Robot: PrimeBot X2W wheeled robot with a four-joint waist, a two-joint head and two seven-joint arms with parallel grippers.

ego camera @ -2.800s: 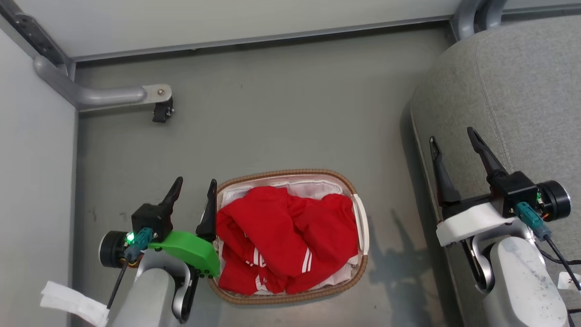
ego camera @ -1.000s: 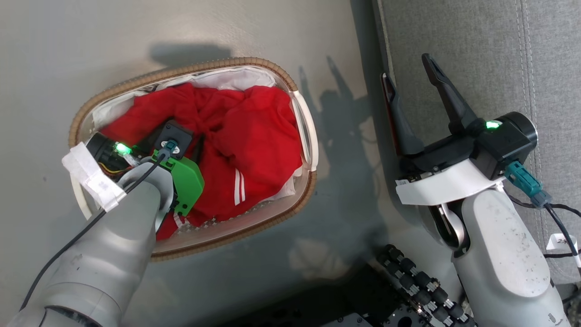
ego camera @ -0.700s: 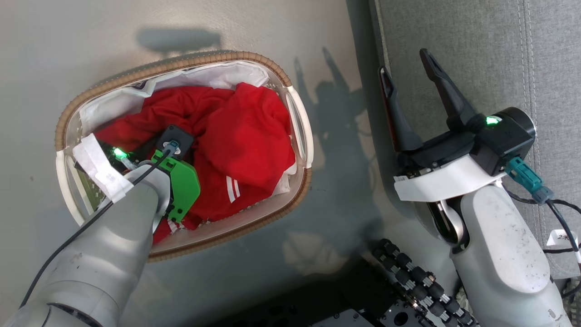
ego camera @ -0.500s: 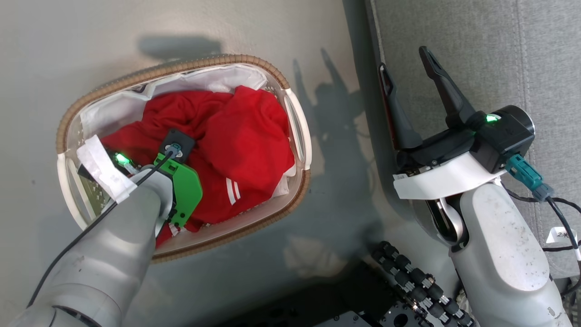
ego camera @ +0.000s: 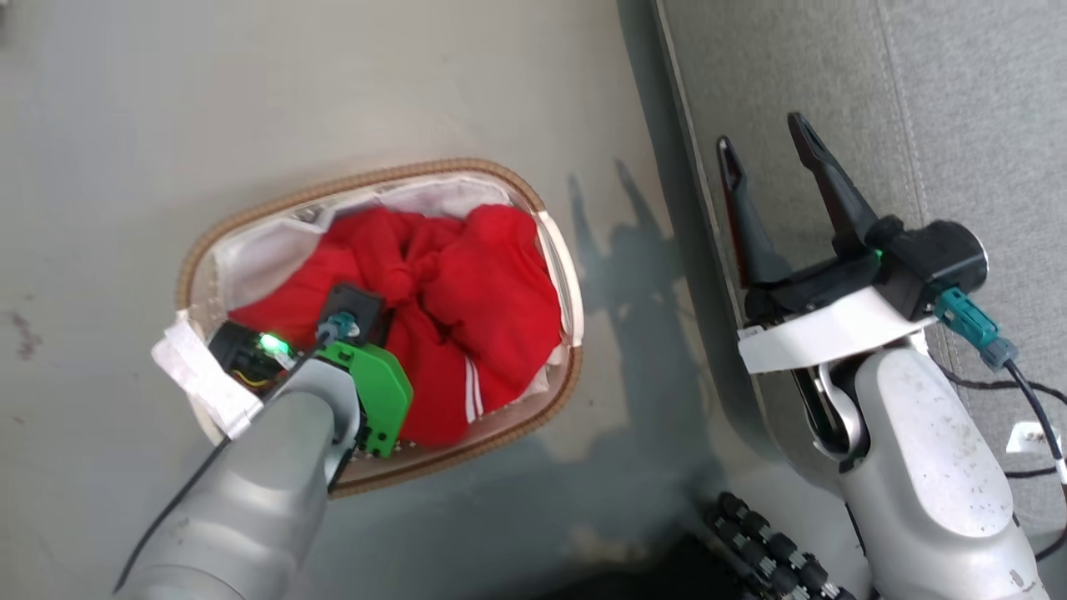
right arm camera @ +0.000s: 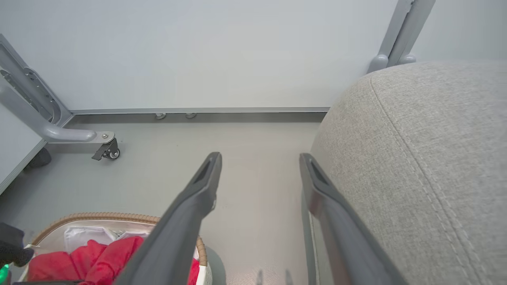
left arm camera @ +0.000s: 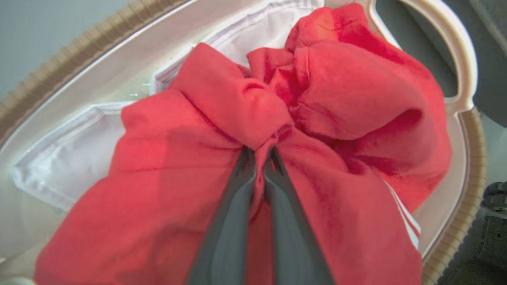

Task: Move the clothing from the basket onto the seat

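The red clothing (ego camera: 492,283) lies bunched in the oval white basket (ego camera: 350,179), which stands on the floor left of the grey seat (ego camera: 959,100). My left arm (ego camera: 275,467) reaches down into the basket. In the left wrist view my left gripper (left arm camera: 259,152) is shut on a gathered fold of the clothing (left arm camera: 348,95), which puckers around its tips; the white liner (left arm camera: 79,154) shows beside it. My right gripper (ego camera: 767,154) stands open and empty over the seat's front edge. In the right wrist view that gripper (right arm camera: 259,158) hangs between the floor and the seat (right arm camera: 435,158).
The basket rests on grey floor (ego camera: 250,83). My base with black rollers (ego camera: 767,542) sits low in the head view. A metal frame leg with a caster (right arm camera: 107,148) stands by the far wall. A cable with a white tag (ego camera: 1025,437) trails over the seat.
The head camera has tilted down and turned. My left gripper went from open beside the basket down into it and shut on the red fabric, which has bunched up. The right gripper stays open.
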